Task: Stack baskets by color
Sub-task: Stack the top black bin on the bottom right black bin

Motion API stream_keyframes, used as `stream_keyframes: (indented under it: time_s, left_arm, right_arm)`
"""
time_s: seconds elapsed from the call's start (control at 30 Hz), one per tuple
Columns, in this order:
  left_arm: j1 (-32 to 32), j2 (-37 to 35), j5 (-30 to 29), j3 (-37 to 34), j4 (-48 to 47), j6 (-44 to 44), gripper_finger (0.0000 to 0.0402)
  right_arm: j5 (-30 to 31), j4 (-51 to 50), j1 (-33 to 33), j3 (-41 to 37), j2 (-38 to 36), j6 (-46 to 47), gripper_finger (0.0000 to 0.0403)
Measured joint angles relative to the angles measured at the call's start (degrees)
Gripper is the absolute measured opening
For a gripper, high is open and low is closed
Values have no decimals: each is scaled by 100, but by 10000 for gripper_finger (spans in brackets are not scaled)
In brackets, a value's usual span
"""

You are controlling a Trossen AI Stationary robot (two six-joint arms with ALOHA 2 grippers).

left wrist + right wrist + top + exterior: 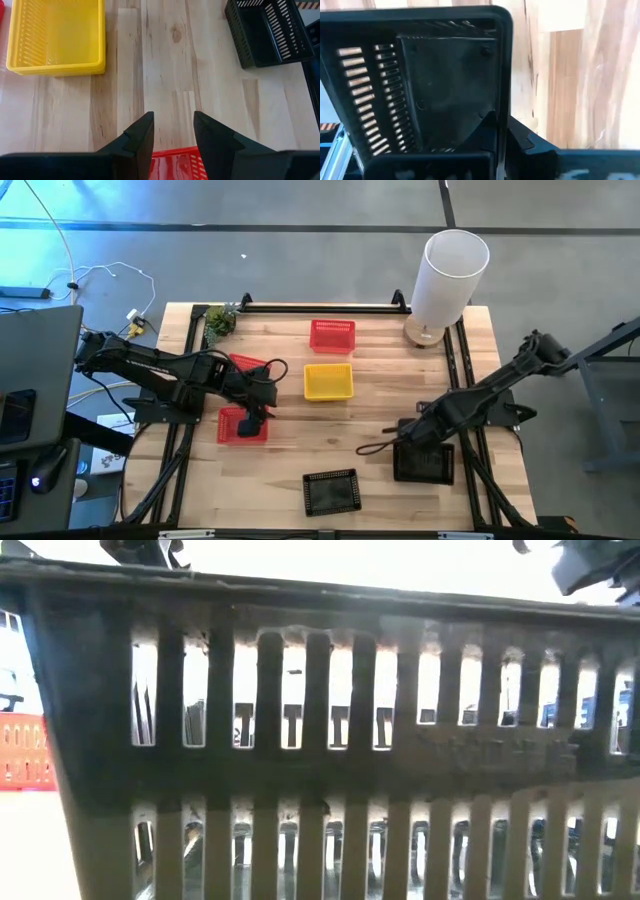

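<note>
My right gripper is shut on a black basket at the table's near right. A second black basket sits at the near middle and fills the low view. My left gripper stands open, slanting down over the edge of a red basket at the left, with the rim showing between its fingers. Another red basket lies partly under the left arm, and one more sits at the far middle. A yellow basket sits mid-table, with a second rim under it. My right gripper has one side wall of the black basket, at its rim, between its two fingers, one finger inside the basket and one outside. The fingers come from above, pointing down. Whether the basket's bottom rests on the table I cannot tell.
A tall white cylinder stands at the far right corner and a small green plant at the far left corner. Bare wood lies between the yellow basket and the right arm. Black rails run along the table's sides.
</note>
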Motion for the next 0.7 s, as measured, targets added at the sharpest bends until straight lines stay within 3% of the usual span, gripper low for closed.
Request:
stream_keyframes:
  time_s: [0.7]
  left_arm:
    - [2,0,0,-2,-17,13,124]
  right_arm:
    - [-13,383,0,0,426,5,0]
